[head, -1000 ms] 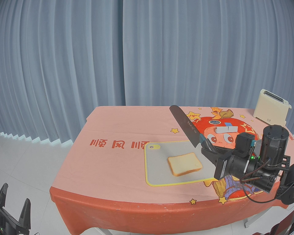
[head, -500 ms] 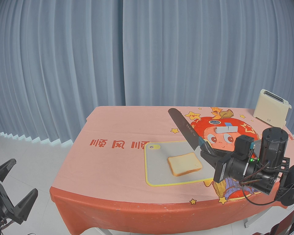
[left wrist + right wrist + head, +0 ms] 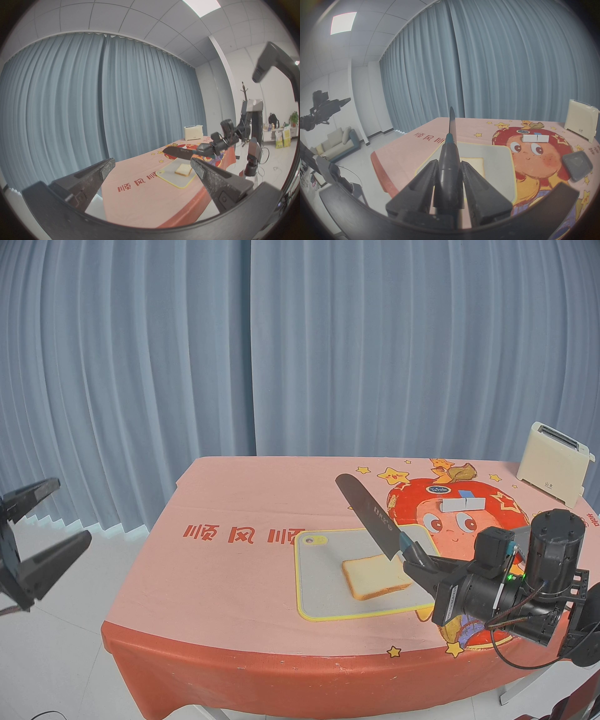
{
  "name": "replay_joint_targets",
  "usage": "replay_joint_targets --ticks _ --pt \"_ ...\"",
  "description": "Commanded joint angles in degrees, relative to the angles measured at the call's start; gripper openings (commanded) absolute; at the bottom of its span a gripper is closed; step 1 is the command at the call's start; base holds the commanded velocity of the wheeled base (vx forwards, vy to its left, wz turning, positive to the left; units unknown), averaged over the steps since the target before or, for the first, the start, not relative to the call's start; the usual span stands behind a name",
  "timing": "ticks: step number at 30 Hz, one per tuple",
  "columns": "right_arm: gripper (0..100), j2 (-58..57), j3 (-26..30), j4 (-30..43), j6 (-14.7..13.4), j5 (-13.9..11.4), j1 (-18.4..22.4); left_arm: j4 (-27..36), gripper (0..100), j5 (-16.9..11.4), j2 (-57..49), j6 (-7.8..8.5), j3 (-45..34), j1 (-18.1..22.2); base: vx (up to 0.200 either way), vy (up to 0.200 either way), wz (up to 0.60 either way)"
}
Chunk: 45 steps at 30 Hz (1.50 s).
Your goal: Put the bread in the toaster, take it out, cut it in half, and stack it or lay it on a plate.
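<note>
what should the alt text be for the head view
The right gripper holds a knife over a bread slice on a cutting board on a pink table. A toaster stands at the far right corner; the open left gripper hangs beyond the table's left side.

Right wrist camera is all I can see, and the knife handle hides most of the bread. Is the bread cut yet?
Observer: No. In the head view the bread lies flat on the cutting board as one whole slice.
Operator: Is the knife touching it?
Observer: Not by the left wrist view: the knife hangs in the air above the slice, with a gap between them.
Operator: What's the other claw doing?
Observer: The left gripper is open and empty, off the left side of the table.
</note>
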<state>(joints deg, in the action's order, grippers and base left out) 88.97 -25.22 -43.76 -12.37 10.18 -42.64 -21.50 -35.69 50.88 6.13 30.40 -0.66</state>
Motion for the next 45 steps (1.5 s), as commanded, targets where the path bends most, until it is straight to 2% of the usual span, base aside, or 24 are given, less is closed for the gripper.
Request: replay_joint_targets --ticks 1,2,10,11,16,19,21,23,27,28,33,34,36,41,45 --pt "0 -0.2 0.7 0.0 -2.4 -1.9 -1.7 -3.1 100 0.0 9.8 -4.55 3.3 -0.1 0.000 0.000 0.00" --pt "0 -0.4 0.9 0.0 -2.6 -2.0 -1.8 -3.1 100 0.1 10.0 -5.25 3.3 -0.1 0.000 0.000 0.00" --pt "0 -0.5 0.9 0.0 -2.3 -1.9 -1.9 -4.3 100 1.8 10.3 -5.69 3.5 -0.8 0.000 0.000 0.00" --pt "0 -0.5 0.9 0.0 -2.0 -1.8 -1.9 -7.7 100 1.9 12.0 -5.87 3.3 -0.8 0.000 0.000 0.00" --pt "0 -1.9 0.6 0.1 -1.3 -1.8 -1.9 -13.4 100 2.0 16.0 -6.13 3.4 -0.9 0.000 0.000 0.00" --pt "0 -1.8 0.7 0.1 -1.3 -1.8 -2.0 -15.7 100 2.6 18.4 -8.42 3.9 -2.2 0.000 0.000 0.00" --pt "0 -1.6 0.7 0.0 -1.3 -1.8 -2.7 -16.2 100 4.2 18.7 -9.38 4.3 -3.4 0.000 0.000 0.00" --pt "0 -1.8 1.1 0.1 -1.3 -1.8 -3.9 -16.1 100 5.2 19.6 -9.47 6.6 -5.3 0.000 0.000 0.00" --pt "0 -1.6 1.1 0.0 -1.4 -1.9 -3.4 -16.1 100 6.1 23.1 -9.65 9.9 -8.9 0.000 0.000 0.00" --pt "0 -1.5 1.1 0.0 -1.4 -1.8 -3.4 -16.2 0 6.5 23.5 -9.56 9.1 -9.9 0.000 0.000 0.00" --pt "0 -2.0 1.2 0.0 -1.3 -1.7 -4.0 -19.3 0 8.2 25.8 -9.91 6.7 -17.4 0.000 0.000 0.00" --pt "0 -2.1 1.1 0.0 -1.3 -1.7 -4.0 -19.5 0 8.2 25.8 -9.91 6.6 -17.7 0.000 0.000 0.00" --pt "0 -2.1 1.2 0.1 -1.3 -1.8 -4.0 -23.8 0 9.2 27.5 -10.88 6.4 -20.8 0.000 0.000 0.00" --pt "0 -1.7 1.3 0.1 -1.4 -1.8 -3.8 -30.1 0 13.0 32.9 -11.14 6.8 -23.3 0.000 0.000 0.00" --pt "0 -2.3 1.3 0.2 -1.4 -1.8 -3.6 -36.0 0 13.7 37.8 -11.14 7.5 -23.8 0.000 0.000 0.00"
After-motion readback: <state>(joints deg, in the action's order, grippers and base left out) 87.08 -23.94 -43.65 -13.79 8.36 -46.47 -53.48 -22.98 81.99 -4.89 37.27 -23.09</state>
